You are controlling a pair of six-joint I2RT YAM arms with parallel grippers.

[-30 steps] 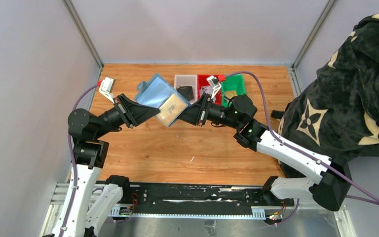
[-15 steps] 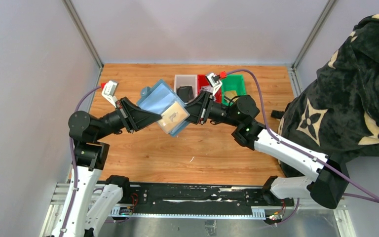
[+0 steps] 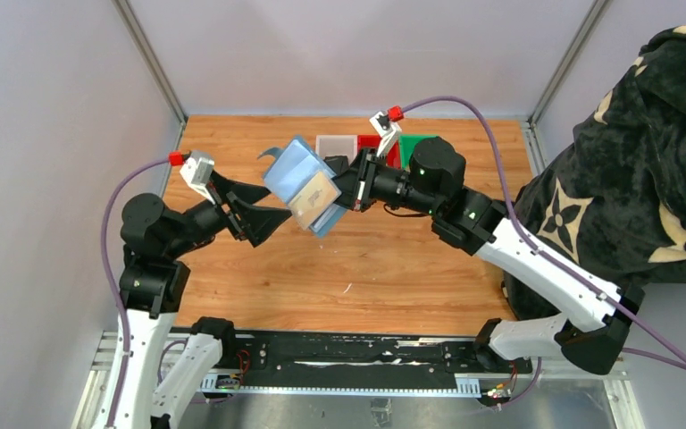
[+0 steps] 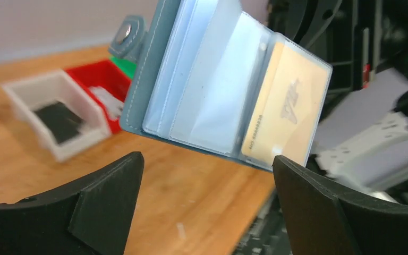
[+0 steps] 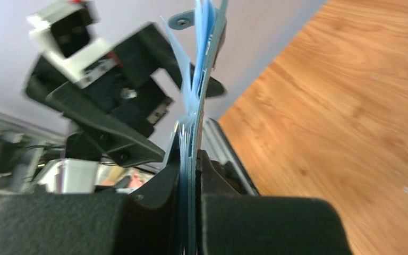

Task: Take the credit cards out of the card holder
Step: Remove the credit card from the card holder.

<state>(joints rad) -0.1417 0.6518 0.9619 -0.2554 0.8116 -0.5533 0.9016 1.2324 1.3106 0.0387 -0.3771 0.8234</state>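
Two arms lean in toward each other above the table [image 3: 411, 268]. The right gripper [image 3: 347, 191] pinches the open card holder [image 3: 296, 174] by its edge, holding it aloft (a tan credit card [image 4: 287, 114] sits in its clear sleeve). The left gripper [image 3: 279, 204], jaws spread wide, faces it from just beside.

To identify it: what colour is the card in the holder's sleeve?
The card is pale gold; clearest in left wrist view.

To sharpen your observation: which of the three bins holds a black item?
The white bin, black item inside; the red bin holds something pale.
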